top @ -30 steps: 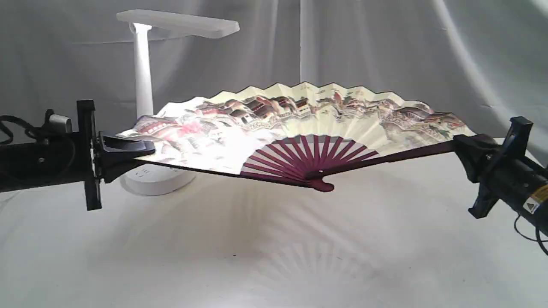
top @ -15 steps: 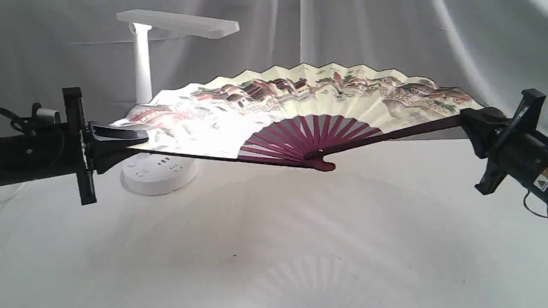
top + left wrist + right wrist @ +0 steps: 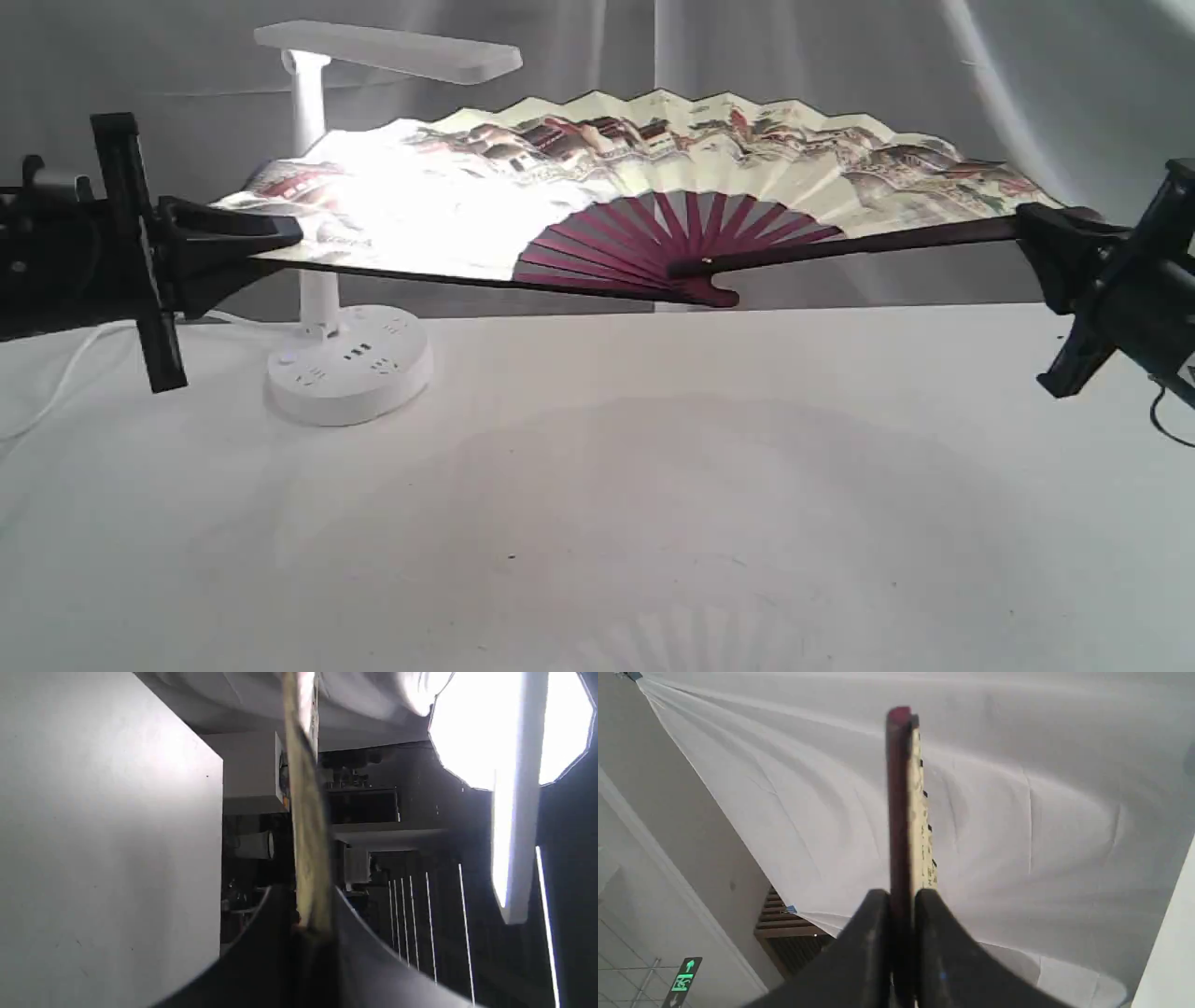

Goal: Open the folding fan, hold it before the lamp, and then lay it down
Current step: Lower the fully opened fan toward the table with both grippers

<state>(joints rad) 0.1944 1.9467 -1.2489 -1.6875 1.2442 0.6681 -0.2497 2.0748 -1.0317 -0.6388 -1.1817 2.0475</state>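
Exterior, fan: The folding fan (image 3: 653,177) hangs fully spread above the white-draped worktop (image 3: 653,485), clear of it. Its pleated cream paper leaf is painted with houses and trees, and the zigzag top edge is trimmed in black. Slim maroon wooden ribs meet at a rounded pivot.
Exterior, lamp: The white plastic lamp (image 3: 347,369) has a flat rectangular head, a slim post and a round socketed base. Its post passes behind the fan's left end, where the leaf glows washed-out bright.
Exterior, tools: The black left tool (image 3: 280,245) is clamped on the left outer rib, the right tool (image 3: 1032,229) on the right one.
Exterior, worktop: A faint ribbed shadow (image 3: 691,635) lies below the fan.
Left wrist: Matte black fingers (image 3: 261,952) pinch the fan's edge-on leaf (image 3: 306,826); the lamp head (image 3: 514,812) glares nearby.
Right wrist: The tool (image 3: 902,896) is closed on the dark guard stick (image 3: 899,812), seen edge-on against the creased white backdrop cloth (image 3: 1041,812).
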